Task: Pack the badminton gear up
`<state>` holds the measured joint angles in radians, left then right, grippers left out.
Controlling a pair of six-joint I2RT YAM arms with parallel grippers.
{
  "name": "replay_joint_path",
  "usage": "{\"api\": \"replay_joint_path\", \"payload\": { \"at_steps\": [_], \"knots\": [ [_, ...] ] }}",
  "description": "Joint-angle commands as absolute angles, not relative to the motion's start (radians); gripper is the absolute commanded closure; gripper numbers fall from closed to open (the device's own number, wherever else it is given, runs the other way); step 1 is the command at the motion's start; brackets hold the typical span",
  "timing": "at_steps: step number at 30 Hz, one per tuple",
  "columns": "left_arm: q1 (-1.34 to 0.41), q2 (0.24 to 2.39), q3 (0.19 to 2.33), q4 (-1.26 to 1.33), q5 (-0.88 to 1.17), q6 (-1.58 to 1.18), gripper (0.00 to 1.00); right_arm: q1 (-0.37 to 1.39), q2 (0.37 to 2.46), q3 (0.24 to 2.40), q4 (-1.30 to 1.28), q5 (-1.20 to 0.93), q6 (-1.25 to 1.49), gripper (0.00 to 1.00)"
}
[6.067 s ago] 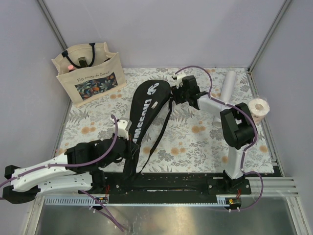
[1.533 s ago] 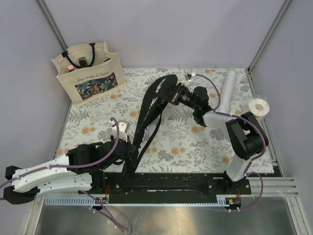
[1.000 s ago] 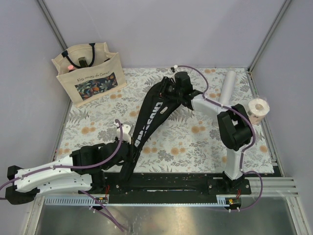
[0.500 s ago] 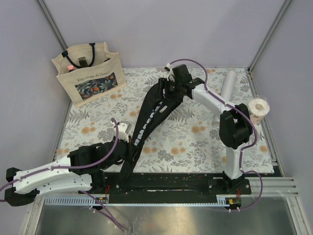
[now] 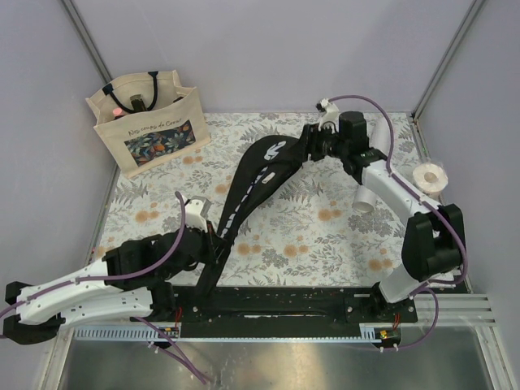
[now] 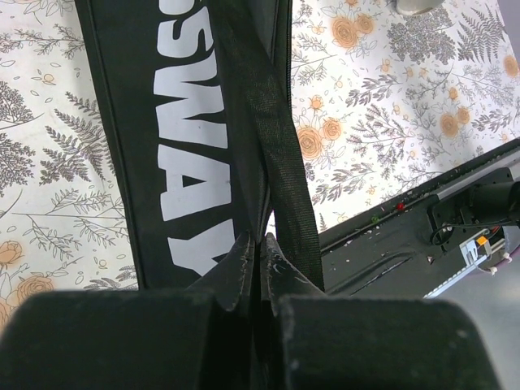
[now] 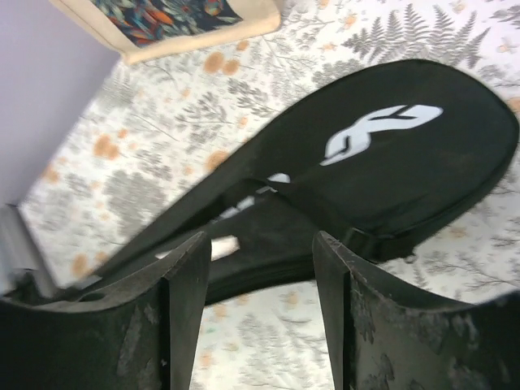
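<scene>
Overhead view: a long black cover (image 5: 258, 172) lettered CROSSWAY lies slantwise across the flowered mat (image 5: 325, 236), its narrow end by my left gripper (image 5: 210, 245) and its wide end near the far edge. I judge the step to be fixing the cover's shape so that it can be closed. To do it well I would keep the narrow end pinned and bring the right gripper (image 5: 314, 145) down on the wide end's rim, not its flat face, keeping clear of the loose strap (image 6: 276, 154). The left fingers (image 6: 244, 264) are pressed together on the cover's narrow end, where the strap meets it. The right fingers (image 7: 185, 296) stand well apart above the wide end, holding nothing. The white tube (image 5: 365, 195) lies just beside the right arm. No rackets are visible.
</scene>
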<state>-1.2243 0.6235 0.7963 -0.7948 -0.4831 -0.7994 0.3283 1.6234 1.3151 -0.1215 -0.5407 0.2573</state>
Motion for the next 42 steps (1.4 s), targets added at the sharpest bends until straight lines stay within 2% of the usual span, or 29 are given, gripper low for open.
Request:
{"api": "replay_joint_path", "payload": {
  "at_steps": [1, 6, 12, 15, 26, 29, 33, 38, 42],
  "knots": [
    [-1.218, 0.612, 0.874, -0.733, -0.522, -0.818, 1.00, 0.316, 1.591, 1.054, 0.364, -0.502, 0.011, 0.41],
    [-1.213, 0.617, 0.933, -0.788, -0.543, -0.844, 1.00, 0.287, 1.614, 0.813, 0.789, -0.557, -0.147, 0.41],
    [-1.212, 0.609, 0.980, -0.834, -0.584, -0.868, 1.00, 0.264, 1.684, 0.735, 0.989, -0.662, -0.201, 0.40],
    [-1.212, 0.597, 0.989, -0.842, -0.594, -0.870, 1.00, 0.264, 1.700, 0.727, 1.035, -0.647, -0.221, 0.40],
    [-1.210, 0.584, 0.997, -0.845, -0.612, -0.870, 1.00, 0.270, 1.741, 0.758, 1.068, -0.649, -0.316, 0.45],
    [-1.210, 0.586, 0.999, -0.844, -0.609, -0.870, 1.00, 0.290, 1.675, 0.785, 0.935, -0.556, -0.463, 0.41],
    [-1.210, 0.586, 0.997, -0.842, -0.614, -0.870, 1.00, 0.296, 1.673, 0.883, 0.685, -0.558, -0.638, 0.41],
    [-1.210, 0.577, 0.989, -0.834, -0.620, -0.871, 1.00, 0.354, 1.742, 0.897, 0.605, -0.488, -0.814, 0.41],
    [-1.212, 0.574, 0.994, -0.830, -0.620, -0.873, 1.00, 0.403, 1.799, 0.899, 0.638, -0.420, -0.880, 0.41]
  ]
}}
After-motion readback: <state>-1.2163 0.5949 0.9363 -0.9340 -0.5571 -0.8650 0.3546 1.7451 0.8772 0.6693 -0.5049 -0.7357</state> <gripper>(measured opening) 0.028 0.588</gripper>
